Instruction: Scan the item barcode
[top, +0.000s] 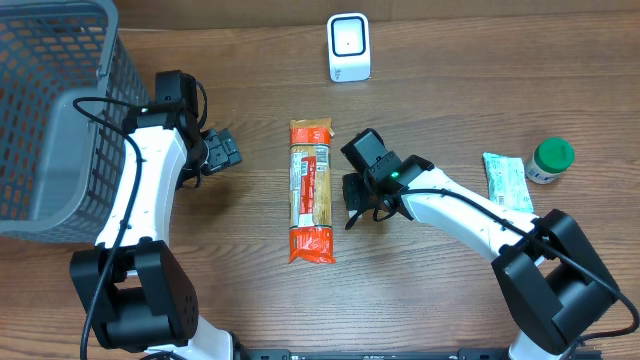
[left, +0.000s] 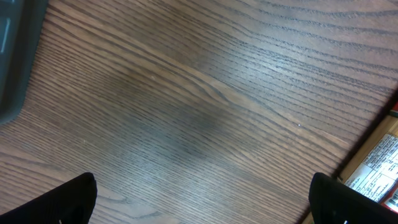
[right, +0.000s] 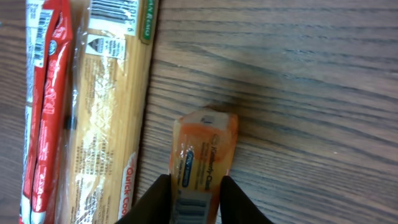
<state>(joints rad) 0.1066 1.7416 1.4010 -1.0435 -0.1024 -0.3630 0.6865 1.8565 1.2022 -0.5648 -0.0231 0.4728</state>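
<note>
Orange packet (right: 204, 155) sits pinched in the right gripper's (right: 194, 188) narrowed jaws just right of the spaghetti pack (right: 106, 106); the left gripper (left: 202, 193) gapes wide, left of that pack.

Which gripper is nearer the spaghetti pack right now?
Right. The right gripper sits just right of the spaghetti pack, an orange packet between its fingers; the left gripper hangs open farther off to its left.

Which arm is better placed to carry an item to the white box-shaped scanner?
Right. The right pincer grips the small orange plastic packet, whose barcode is visible. The left pincer is open above the wooden table and holds nothing.
</note>
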